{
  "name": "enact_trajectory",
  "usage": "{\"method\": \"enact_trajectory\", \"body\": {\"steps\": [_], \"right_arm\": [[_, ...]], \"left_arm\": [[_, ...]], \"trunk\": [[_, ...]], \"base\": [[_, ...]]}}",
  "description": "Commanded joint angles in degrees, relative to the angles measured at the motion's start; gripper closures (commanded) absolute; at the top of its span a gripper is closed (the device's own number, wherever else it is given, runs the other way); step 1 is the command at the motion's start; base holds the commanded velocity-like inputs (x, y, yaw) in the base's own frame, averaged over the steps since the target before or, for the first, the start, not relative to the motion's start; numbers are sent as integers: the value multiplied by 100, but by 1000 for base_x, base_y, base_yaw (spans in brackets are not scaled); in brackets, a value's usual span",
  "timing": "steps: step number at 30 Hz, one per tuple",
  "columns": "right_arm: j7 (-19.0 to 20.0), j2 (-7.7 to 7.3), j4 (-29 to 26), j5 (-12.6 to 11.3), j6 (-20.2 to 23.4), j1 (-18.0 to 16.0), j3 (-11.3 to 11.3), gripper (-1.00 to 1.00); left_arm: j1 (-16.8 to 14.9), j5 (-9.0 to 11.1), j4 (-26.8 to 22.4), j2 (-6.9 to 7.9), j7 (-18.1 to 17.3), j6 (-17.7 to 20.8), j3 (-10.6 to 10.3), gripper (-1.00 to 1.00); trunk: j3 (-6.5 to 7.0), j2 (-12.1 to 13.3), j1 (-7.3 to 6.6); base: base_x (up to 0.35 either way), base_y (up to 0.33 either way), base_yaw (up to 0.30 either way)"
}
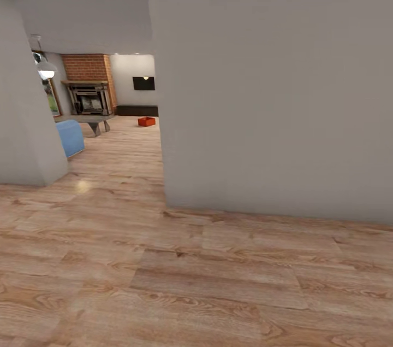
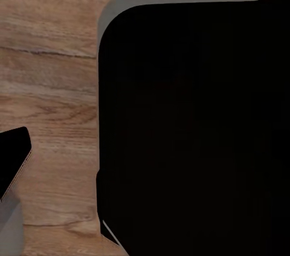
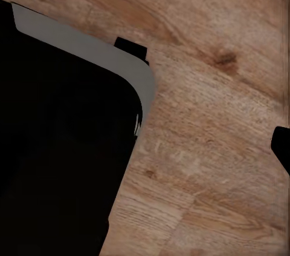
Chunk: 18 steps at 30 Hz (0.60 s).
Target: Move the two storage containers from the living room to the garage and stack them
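Cannot tell how either set of jaws stands; under both wrists, just a black grey-edged body (image 2: 193, 123) over wood planks (image 3: 211, 117). Ahead, a grey wall (image 1: 273, 90) close by. Past its corner, far down the room, one orange bin (image 1: 146, 121) on the planks, near a brick fireplace (image 1: 87, 84), dark cabinet (image 1: 137, 110) and blue sofa (image 1: 70, 136).
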Motion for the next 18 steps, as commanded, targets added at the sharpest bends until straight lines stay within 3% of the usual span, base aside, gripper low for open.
{"method": "enact_trajectory", "body": {"steps": [1, 9, 18], "right_arm": [[19, 2, 18, -60, -35, -6, 47, -100], [19, 2, 18, -58, -35, -6, 47, -100], [19, 2, 18, -59, -44, -6, 47, -100]], "left_arm": [[-2, 14, -3, 2, 2, -5, 7, -100], [-2, 14, -1, 2, 2, -5, 7, -100], [-2, 14, -5, 4, 2, -5, 7, -100]], "trunk": [[-6, -2, 3], [-6, -2, 3], [-6, -2, 3]], "base": [[321, 0, 0], [321, 0, 22], [321, 0, 239]]}}
